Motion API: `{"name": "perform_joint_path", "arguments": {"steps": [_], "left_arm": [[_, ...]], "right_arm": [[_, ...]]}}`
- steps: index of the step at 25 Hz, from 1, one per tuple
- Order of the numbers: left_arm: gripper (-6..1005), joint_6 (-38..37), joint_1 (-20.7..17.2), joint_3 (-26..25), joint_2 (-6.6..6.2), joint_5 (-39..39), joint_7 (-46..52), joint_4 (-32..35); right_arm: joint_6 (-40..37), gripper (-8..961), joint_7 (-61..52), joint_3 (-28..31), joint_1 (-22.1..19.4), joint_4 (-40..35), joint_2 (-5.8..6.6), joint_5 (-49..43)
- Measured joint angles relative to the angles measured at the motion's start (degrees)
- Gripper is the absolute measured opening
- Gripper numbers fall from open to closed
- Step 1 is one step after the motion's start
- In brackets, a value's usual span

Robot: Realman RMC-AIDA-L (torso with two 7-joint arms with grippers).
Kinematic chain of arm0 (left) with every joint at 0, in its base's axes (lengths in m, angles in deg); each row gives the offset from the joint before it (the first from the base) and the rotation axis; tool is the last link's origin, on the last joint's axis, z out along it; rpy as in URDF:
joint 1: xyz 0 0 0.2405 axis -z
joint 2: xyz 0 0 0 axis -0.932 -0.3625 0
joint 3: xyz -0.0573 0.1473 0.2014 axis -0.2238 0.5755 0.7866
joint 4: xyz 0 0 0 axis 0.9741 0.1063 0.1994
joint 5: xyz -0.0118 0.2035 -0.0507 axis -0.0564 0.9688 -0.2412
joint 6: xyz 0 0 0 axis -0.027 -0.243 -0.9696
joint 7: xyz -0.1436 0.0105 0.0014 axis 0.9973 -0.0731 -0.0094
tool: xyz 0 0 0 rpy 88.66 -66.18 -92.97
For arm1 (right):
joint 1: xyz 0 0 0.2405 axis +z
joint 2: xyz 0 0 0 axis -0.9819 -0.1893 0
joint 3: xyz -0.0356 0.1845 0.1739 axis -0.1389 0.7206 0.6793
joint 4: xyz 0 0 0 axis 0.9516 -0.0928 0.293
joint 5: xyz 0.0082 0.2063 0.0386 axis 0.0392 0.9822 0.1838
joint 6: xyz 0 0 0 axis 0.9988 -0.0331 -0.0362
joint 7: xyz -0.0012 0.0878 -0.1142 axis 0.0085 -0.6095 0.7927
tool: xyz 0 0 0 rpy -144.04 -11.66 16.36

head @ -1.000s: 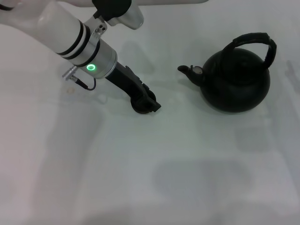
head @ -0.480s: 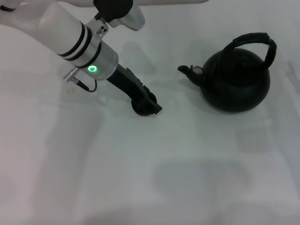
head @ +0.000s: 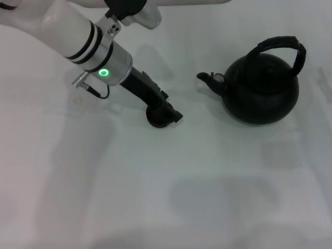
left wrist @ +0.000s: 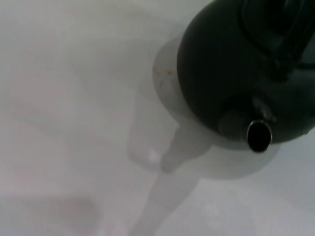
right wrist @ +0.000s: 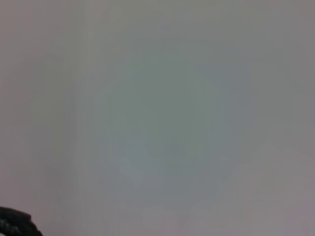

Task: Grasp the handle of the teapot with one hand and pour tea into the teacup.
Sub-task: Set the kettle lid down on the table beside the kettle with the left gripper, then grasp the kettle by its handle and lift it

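1. The left hand [head: 167, 115] has edged slightly towards the teapot [head: 261, 89] over the last second, and now sits low over the teacup [head: 157, 119], right at its fingertips. Whether it is clamped on the cup I cannot tell.
2. To me that reads as positioning the cup; pouring has not started, and the handle [head: 282, 45] is ungrasped.
3. Well beyond the hand, the round matte pot stands upright on the pale, smooth counter [head: 218, 181], its short spout [head: 206, 78] pointing back at the hand.
4. The right hand is out of sight.
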Motion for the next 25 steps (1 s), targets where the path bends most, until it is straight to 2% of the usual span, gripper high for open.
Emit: {"name": "perform_joint_path", "arguments": {"steps": [7, 9, 17, 25], "left_arm": [[730, 0.31, 0.07, 0.0, -0.07, -3.69, -3.31, -0.4], [730, -0.09, -0.9, 0.01, -0.22, -8.04, -7.7, -0.42], [729, -0.6, -2.34, -0.01, -0.35, -14.51, -14.9, -0.56], [728, -5.51, -3.65, 0.07, -0.33, -21.99, -21.91, -1.97]], "right_arm": [[0.0, 872, -0.1, 0.0, -0.26, 0.0, 0.0, 0.02], [0.0, 872, -0.12, 0.0, -0.33, 0.0, 0.0, 0.02], [0.0, 872, -0.33, -0.07, -0.68, 0.0, 0.0, 0.02], [0.01, 872, -0.43, -0.24, -0.97, -0.05, -0.09, 0.01]]}}
